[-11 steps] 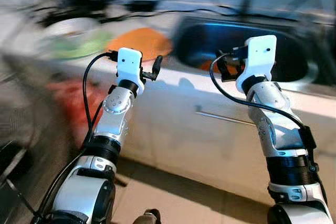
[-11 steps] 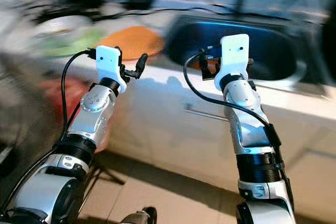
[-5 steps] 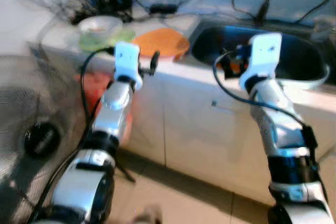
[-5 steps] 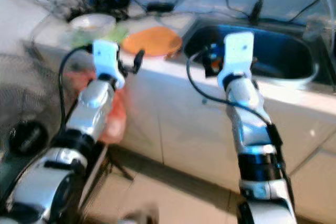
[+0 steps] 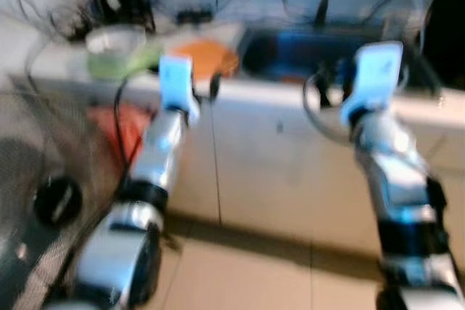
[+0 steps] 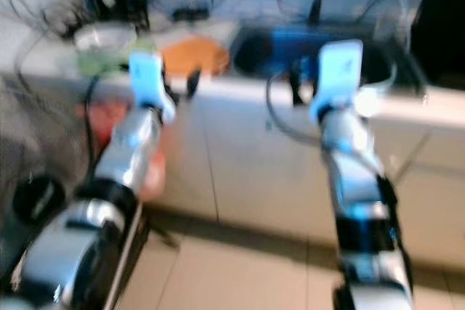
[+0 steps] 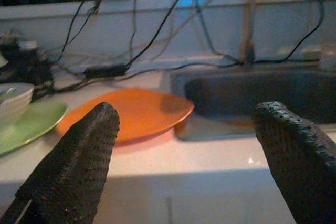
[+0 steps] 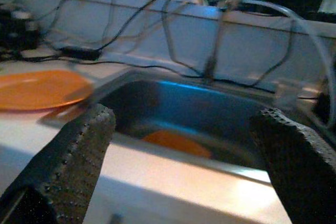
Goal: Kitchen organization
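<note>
The robot stands before the counter [image 5: 290,99] in what looks like the approach step, left gripper [image 7: 189,156] and right gripper [image 8: 184,161] both spread and empty (head views blurred), so next it likely must reach the orange plate [image 7: 126,111] beside the sink [image 8: 210,119].

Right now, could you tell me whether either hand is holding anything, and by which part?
Nothing is held: the left hand and right hand are both open, raised before the counter.
</note>
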Controlling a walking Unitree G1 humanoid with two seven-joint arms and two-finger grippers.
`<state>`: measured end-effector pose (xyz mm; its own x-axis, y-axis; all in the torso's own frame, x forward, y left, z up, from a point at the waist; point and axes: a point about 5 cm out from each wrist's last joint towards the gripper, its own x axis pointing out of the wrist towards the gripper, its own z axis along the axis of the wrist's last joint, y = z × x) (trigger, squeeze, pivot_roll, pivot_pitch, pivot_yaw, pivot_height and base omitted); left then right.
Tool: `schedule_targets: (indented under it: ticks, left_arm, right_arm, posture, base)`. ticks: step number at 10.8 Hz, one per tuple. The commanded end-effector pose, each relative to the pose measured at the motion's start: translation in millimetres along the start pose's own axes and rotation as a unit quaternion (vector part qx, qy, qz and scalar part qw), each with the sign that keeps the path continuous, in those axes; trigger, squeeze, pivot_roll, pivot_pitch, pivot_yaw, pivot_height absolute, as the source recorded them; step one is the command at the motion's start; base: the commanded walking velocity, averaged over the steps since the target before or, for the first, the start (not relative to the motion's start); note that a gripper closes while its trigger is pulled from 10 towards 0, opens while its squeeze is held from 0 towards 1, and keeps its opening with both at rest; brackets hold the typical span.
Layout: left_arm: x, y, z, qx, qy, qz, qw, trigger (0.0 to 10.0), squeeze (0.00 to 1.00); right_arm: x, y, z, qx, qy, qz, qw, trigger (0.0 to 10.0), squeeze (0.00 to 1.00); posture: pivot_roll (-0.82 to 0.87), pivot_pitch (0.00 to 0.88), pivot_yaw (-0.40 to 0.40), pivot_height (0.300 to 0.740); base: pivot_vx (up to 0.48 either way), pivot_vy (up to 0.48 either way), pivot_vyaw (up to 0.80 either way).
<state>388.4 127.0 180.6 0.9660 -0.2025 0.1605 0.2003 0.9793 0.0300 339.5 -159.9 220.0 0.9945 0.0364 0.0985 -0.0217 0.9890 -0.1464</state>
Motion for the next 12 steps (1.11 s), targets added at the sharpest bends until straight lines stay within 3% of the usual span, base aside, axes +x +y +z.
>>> schedule_targets:
  ticks: [1, 4, 7, 9, 12]
  left_arm:
    - [-1.6, -0.6, -6.4, -0.009, 0.015, 0.002, 1.0, 10.0, 0.0]
    - [-15.2, -9.1, -22.5, -0.003, 0.028, -0.018, 0.999, 10.0, 0.0]
    - [-28.6, -9.2, -40.1, -0.031, 0.044, 0.024, 0.998, 10.0, 0.0]
    - [-27.9, -13.5, -41.0, -0.048, 0.044, 0.037, 0.997, 10.0, 0.0]
    - [-23.0, -13.2, -35.4, -0.044, 0.043, 0.026, 0.998, 10.0, 0.0]
  right_arm:
    - [0.2, -1.9, -1.2, -0.01, 0.006, -0.001, 1.0, 10.0, 0.0]
    - [2.9, 10.8, -6.2, 0.001, 0.015, 0.02, 1.0, 10.0, 0.0]
    - [4.8, 14.1, -5.8, -0.02, 0.025, 0.051, 0.998, 10.0, 0.0]
    - [6.2, 11.7, -4.4, -0.037, 0.027, 0.064, 0.997, 10.0, 0.0]
    - [8.7, 20.5, -3.5, -0.02, 0.019, 0.062, 0.998, 10.0, 0.0]
  posture:
    - [-0.07, 0.0, 0.066, 0.74]
    - [-0.02, 0.0, 0.025, 0.74]
    - [-0.04, 0.0, -0.056, 0.74]
    - [-0.05, 0.0, -0.083, 0.74]
    - [-0.03, 0.0, -0.033, 0.74]
  base:
    - [0.0, 0.0, 0.0]
    - [0.0, 0.0, 0.0]
    - [0.0, 0.0, 0.0]
    - [0.0, 0.0, 0.0]
    - [0.0, 0.0, 0.0]
